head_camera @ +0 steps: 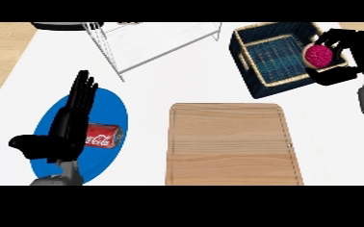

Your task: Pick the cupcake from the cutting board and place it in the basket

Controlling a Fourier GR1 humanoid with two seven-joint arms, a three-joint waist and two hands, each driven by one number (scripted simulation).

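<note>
One Coca-Cola can (pixel 105 136) on blue plate (pixel 113 108)

White counter top (pixel 177 84) under even light, with pale wood strips (pixel 14 43) at its far corners

Cutting board (pixel 231 144) bare; wire rack (pixel 153 41) stands left of basket (pixel 274 60).

The left hand (pixel 68 120) rests open at the lower left, fingers straight and pointing up, thumb out to the left, grey forearm below it, while the right hand (pixel 341 57) sits at the upper right edge, fingers and thumb curled around the cupcake (pixel 318 55).
</note>
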